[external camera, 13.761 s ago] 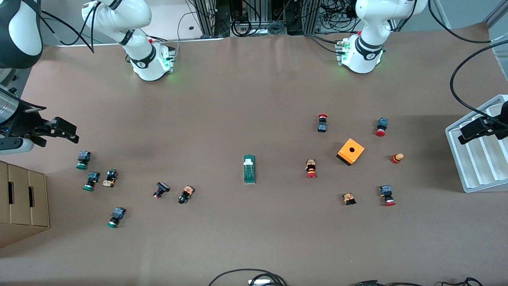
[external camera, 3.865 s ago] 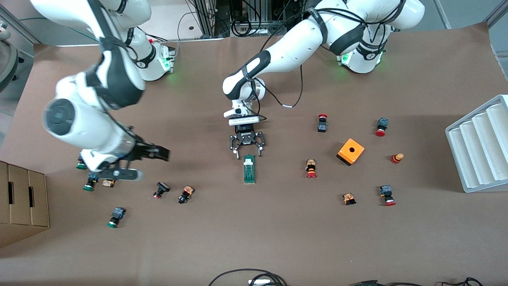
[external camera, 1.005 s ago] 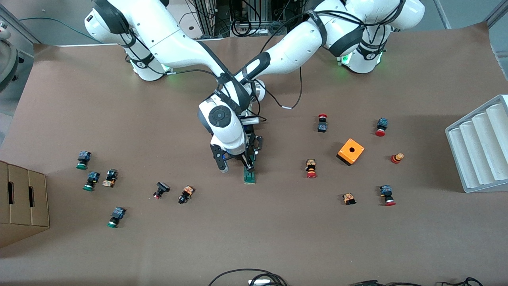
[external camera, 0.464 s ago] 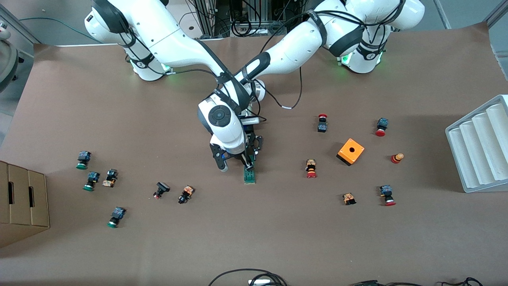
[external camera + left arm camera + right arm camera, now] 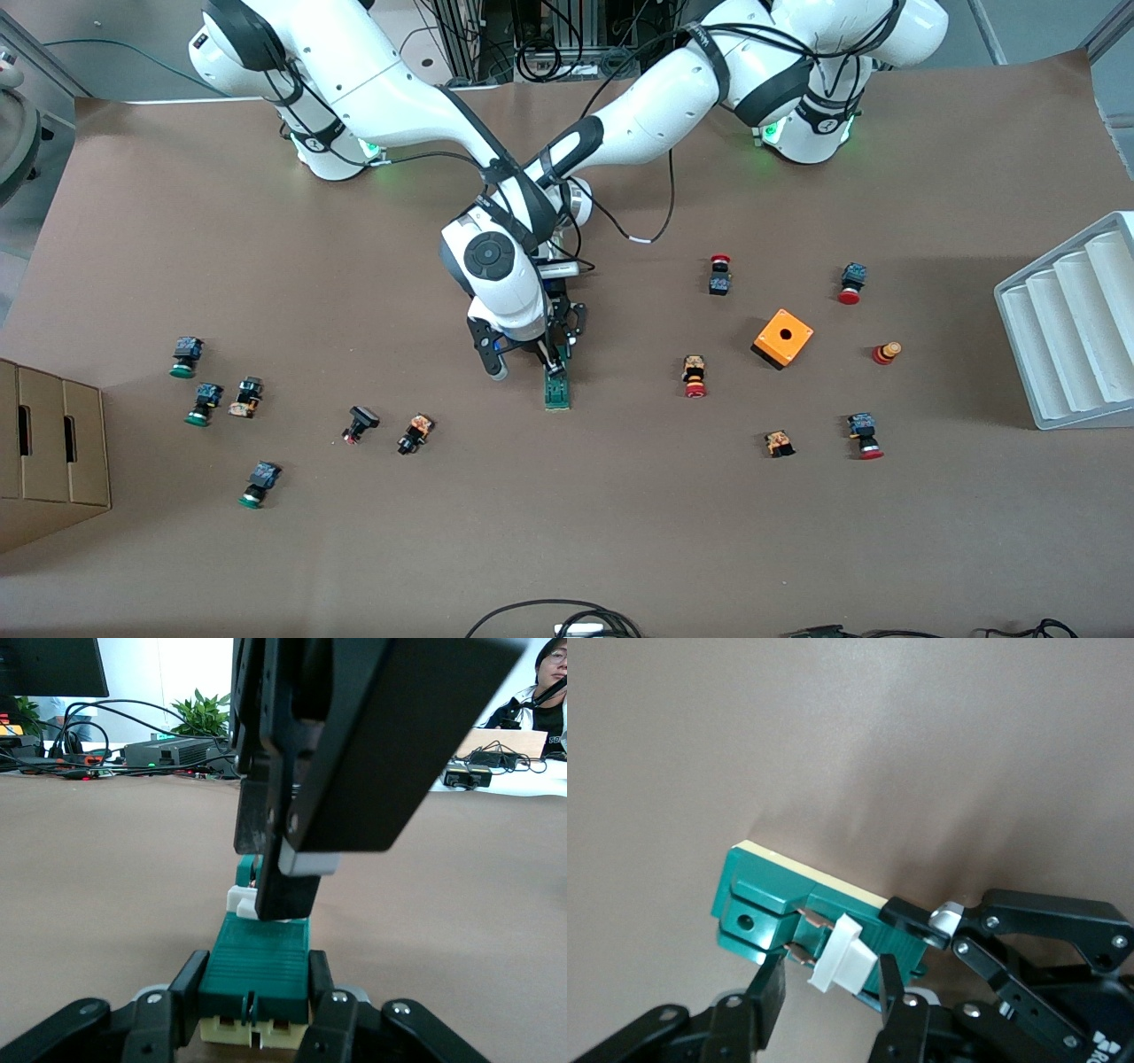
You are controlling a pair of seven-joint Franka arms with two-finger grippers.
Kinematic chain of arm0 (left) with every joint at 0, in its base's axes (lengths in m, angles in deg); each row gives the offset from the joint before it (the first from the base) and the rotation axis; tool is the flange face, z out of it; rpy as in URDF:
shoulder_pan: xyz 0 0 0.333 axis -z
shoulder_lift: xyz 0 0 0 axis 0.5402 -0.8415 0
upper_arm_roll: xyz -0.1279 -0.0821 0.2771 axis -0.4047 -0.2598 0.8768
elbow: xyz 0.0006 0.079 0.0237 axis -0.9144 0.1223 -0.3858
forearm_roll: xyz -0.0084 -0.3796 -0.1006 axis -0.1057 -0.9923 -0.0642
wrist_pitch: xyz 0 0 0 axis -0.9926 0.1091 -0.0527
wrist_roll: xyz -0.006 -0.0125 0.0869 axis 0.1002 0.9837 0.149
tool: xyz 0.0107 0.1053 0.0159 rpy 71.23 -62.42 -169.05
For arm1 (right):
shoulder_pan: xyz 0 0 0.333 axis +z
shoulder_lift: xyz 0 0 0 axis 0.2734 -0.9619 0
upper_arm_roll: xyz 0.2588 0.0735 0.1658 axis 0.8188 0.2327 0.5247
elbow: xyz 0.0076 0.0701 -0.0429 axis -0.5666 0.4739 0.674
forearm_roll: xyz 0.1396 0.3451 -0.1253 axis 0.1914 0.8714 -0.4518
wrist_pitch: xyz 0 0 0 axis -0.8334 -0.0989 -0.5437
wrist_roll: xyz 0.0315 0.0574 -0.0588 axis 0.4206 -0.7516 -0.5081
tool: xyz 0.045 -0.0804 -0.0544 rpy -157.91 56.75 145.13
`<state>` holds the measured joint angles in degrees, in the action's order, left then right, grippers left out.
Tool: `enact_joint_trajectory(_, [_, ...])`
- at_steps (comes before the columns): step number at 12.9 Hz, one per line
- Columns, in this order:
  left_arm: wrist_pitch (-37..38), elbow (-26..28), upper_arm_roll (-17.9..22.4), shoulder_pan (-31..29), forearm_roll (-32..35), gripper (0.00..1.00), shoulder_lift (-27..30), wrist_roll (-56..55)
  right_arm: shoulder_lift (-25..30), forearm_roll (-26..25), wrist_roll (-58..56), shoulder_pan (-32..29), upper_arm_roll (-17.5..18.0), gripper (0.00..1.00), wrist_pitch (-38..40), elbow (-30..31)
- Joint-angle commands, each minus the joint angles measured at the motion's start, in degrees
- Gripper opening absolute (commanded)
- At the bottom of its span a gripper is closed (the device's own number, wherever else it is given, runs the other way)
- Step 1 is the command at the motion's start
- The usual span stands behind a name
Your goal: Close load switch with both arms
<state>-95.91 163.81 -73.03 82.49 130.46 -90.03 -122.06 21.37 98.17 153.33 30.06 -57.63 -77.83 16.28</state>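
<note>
front view: you have the load switch (image 5: 557, 391) lying flat mid-table, long axis running 12 to 6 o'clock. both arms reach in from 12 o'clock and cross over it. the right gripper (image 5: 540, 359) is down on the switch's 12 o'clock half. the left gripper (image 5: 567, 330) is at the switch's 12 o'clock end, mostly hidden under the right arm's wrist. the orange box (image 5: 783, 338) sits at about 2 o'clock from the switch, toward the left arm's end, well apart from it. red-capped push buttons (image 5: 695, 377) are scattered around that box.

left wrist view: your left gripper (image 5: 255, 992) is clamped on the end of the green block (image 5: 257, 957), with its fingers (image 5: 190, 988) tight against both sides. the right gripper's black finger (image 5: 288, 886) comes down onto the white handle (image 5: 241, 901).

right wrist view: your right gripper (image 5: 831, 988) straddles the white handle (image 5: 842, 961). its fingers (image 5: 769, 992) are apart, with a gap showing on one side, so it is not squeezing the handle. the handle is tilted up off the green body (image 5: 757, 890). the left gripper's linkage (image 5: 1028, 930) touches the switch's other end.
</note>
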Motion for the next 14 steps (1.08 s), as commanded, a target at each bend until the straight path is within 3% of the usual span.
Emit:
enact_joint_trajectory(1, [-0.2,-1.6,-0.3,0.2,0.6,0.5,-1.5,-1.1,1.6,1.4,0.3,0.2,0.0,0.51,0.6,1.6])
enact_joint_trajectory(9, [-0.2,-1.6,-0.3,0.2,0.6,0.5,-1.5,-1.1,-0.5,1.4,0.4,0.7,0.0,0.49,-1.3,1.4])
enact_joint_trajectory(14, [-0.2,-1.6,-0.3,0.2,0.8,0.5,-2.3,-1.1,-1.2,1.4,0.6,0.8,0.0,0.39,-1.3,0.8])
